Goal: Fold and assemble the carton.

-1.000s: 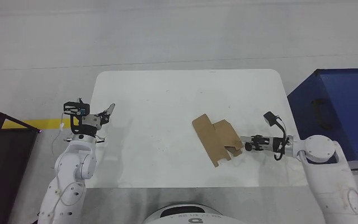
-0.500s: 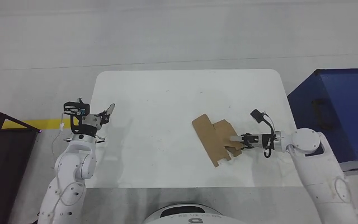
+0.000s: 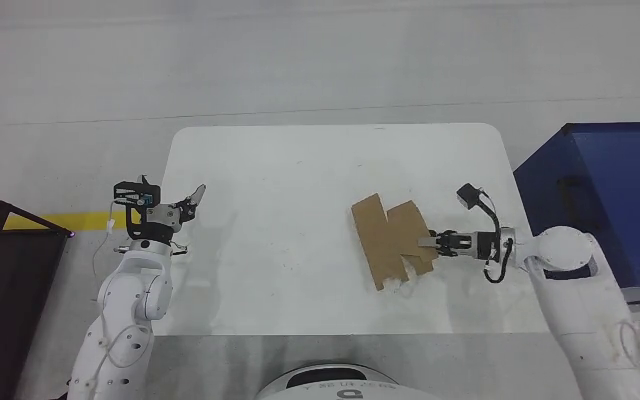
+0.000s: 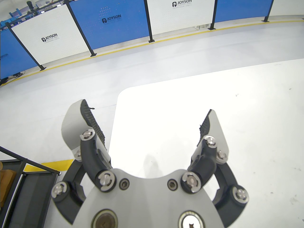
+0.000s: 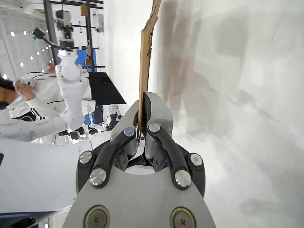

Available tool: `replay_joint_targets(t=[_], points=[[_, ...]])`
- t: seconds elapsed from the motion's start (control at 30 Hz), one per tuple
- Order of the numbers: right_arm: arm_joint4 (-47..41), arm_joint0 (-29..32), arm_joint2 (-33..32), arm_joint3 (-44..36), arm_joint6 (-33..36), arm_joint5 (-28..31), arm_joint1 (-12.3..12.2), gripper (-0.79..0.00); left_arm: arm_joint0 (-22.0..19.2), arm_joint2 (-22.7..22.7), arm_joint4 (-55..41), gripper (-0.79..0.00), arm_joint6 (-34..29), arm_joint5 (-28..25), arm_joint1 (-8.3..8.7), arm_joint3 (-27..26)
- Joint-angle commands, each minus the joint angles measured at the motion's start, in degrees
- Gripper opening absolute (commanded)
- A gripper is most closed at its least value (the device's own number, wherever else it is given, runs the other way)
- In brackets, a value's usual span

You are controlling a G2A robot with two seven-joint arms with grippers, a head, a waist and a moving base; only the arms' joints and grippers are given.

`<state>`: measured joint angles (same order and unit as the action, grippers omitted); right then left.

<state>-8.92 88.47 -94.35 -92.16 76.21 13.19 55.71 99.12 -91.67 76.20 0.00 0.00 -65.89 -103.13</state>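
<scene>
In the top view, the flat brown carton (image 3: pixel 388 240) is seen on the right half of the white surface (image 3: pixel 280 180). Its right edge is pinched by the right gripper (image 3: pixel 428 243). The left gripper (image 3: pixel 192 197) is held over the left edge of the surface, well apart from the carton. A blue box (image 3: pixel 590 190) is seen beside the right side of the surface. What is in it cannot be told.

In the left wrist view, the left gripper (image 4: pixel 146 107) is spread wide above a corner of the surface, and nothing is held in it. A black rack (image 4: pixel 28 174) is seen on the floor nearby, with something brown (image 4: pixel 6 176) inside. What the brown thing is cannot be told.

In the right wrist view, the carton (image 5: pixel 144 60) is seen edge on, squeezed between the two pads (image 5: pixel 148 105).

The task seems to be at its start: the carton is gripped, but no fold looks made. For the next move, the right gripper would likely lift the flat card up alone, while the left gripper stays put.
</scene>
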Motion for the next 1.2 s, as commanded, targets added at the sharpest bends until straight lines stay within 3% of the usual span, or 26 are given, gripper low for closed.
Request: replay_joint_targets(t=[0.0,0.2,0.37,0.83,0.93,1.0,1.17], points=[[-3.57,2.43,-4.87,-5.54,-1.11,0.78,-0.34,-0.785,0.0,0.0,0.0,0.0,0.0,0.0,0.0,0.0],[-19.19,6.51,-15.52,-16.11,-6.78,2.91,-0.32,-0.785,0.0,0.0,0.0,0.0,0.0,0.0,0.0,0.0],[-28.95,8.27,-18.33,-19.71,-11.04,6.02,0.24,-0.785,0.0,0.0,0.0,0.0,0.0,0.0,0.0,0.0],[-32.57,9.91,-18.16,-19.84,-11.36,6.55,0.53,-0.785,0.0,0.0,0.0,0.0,0.0,0.0,0.0,0.0],[-42.14,7.75,-13.64,-15.47,-10.81,-2.53,0.65,-0.785,0.0,0.0,0.0,0.0,0.0,0.0,0.0,0.0],[-53.36,3.96,-7.73,-12.27,-8.47,-10.53,1.0,-0.785,0.0,0.0,0.0,0.0,0.0,0.0,0.0,0.0],[-63.23,-6.21,7.66,-4.48,-6.51,-32.12,1.85,-0.785,0.0,0.0,0.0,0.0,0.0,0.0,0.0,0.0]])
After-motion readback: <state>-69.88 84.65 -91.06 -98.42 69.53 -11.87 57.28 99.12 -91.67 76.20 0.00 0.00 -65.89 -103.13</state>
